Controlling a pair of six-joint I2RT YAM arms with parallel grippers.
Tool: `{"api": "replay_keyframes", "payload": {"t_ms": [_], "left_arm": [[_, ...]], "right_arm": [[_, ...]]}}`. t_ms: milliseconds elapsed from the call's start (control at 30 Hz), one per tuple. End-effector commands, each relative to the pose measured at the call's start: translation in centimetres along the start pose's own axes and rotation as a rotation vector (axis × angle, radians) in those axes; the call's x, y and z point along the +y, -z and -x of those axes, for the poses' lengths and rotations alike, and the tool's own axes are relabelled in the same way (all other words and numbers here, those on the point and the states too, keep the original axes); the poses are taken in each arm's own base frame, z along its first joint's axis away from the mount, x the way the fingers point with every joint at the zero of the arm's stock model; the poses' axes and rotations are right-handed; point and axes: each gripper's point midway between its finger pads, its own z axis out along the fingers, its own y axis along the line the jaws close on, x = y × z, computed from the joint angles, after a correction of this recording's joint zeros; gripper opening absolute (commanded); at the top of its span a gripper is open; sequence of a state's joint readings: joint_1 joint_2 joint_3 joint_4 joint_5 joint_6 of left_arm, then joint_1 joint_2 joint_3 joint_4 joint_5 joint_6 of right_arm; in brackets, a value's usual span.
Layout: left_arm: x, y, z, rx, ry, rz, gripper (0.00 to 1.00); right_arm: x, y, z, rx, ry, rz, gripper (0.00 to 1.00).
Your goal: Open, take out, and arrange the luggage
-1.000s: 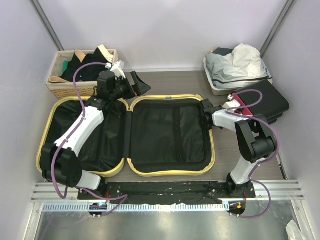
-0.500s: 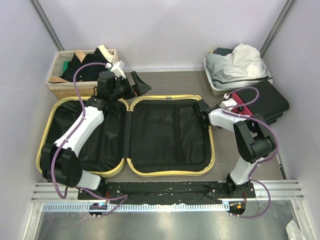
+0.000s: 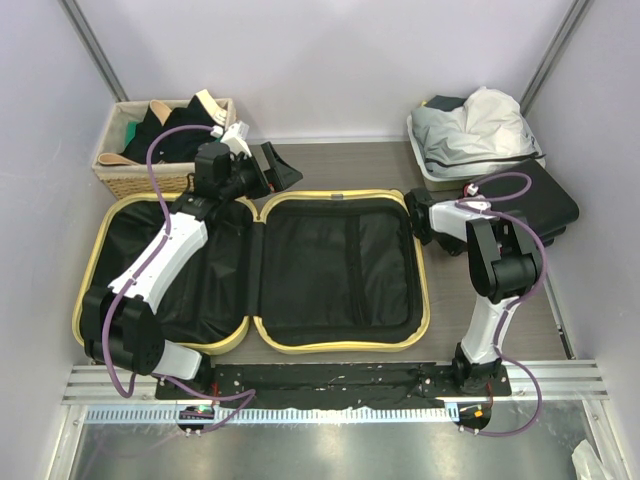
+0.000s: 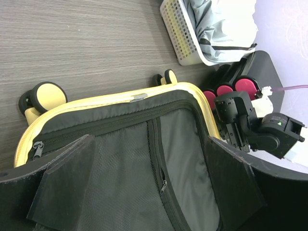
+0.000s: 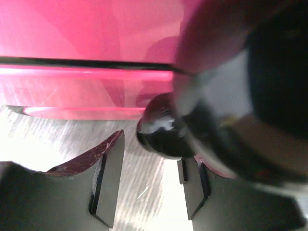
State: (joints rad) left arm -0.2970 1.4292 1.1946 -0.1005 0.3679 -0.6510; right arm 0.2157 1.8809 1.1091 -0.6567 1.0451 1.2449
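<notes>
The pale-yellow luggage (image 3: 340,270) lies open flat on the table, both black-lined halves face up. In the left wrist view its mesh lining and zip (image 4: 120,159) fill the lower part. My left gripper (image 3: 283,168) hovers open over the far edge near the hinge, its fingers (image 4: 62,187) spread wide with nothing between them. My right gripper (image 3: 417,215) sits just outside the far right corner of the rim. Its jaws (image 5: 149,187) stand apart over bare table, holding nothing. A blurred black rounded thing (image 5: 161,134) is just ahead of them.
A wicker basket (image 3: 130,170) of dark clothes stands at the far left. A white tray (image 3: 475,130) of pale clothing is at the far right. A black box (image 3: 540,205) with red cylinders (image 5: 86,57) lies close behind the right gripper. Yellow wheels (image 4: 41,96) stick out at the suitcase's far edge.
My right gripper has opened and drawn off the suitcase's right rim, toward the black box. The left arm and the suitcase have not moved.
</notes>
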Motion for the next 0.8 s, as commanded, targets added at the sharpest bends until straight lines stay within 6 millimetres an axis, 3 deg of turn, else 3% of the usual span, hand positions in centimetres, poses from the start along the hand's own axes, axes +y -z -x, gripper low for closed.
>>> {"api": "replay_keyframes", "payload": {"t_ms": [0,233,333,367,467,767], "left_arm": [[-2.7,1.2,2.1,-0.072,-0.039,-0.079,1.0],[-3.2,1.6,2.3,-0.077,-0.038,-0.094,1.0],[-3.4,1.7,2.5,-0.083,-0.041,-0.098,1.0],[-3.4,1.7,2.5,-0.083,-0.041,-0.098,1.0],[-3.5,1.9,2.6,-0.086,-0.043,-0.101,1.0],[-3.7,2.0,2.6,-0.087,-0.039,-0.109,1.0]], "right_arm": [[0.4,-0.1,1.0,-0.009,-0.089,-0.027,0.53],[-0.6,-0.3,0.9,-0.004,-0.12,-0.062,0.4],[-0.9,-0.3,0.7,-0.004,-0.128,-0.074,0.26],[-1.0,-0.3,0.7,-0.002,-0.129,-0.074,0.13],[-0.8,0.2,0.7,-0.02,-0.105,-0.059,0.01],[1.0,5.5,0.7,-0.172,-0.028,0.049,0.01]]}}
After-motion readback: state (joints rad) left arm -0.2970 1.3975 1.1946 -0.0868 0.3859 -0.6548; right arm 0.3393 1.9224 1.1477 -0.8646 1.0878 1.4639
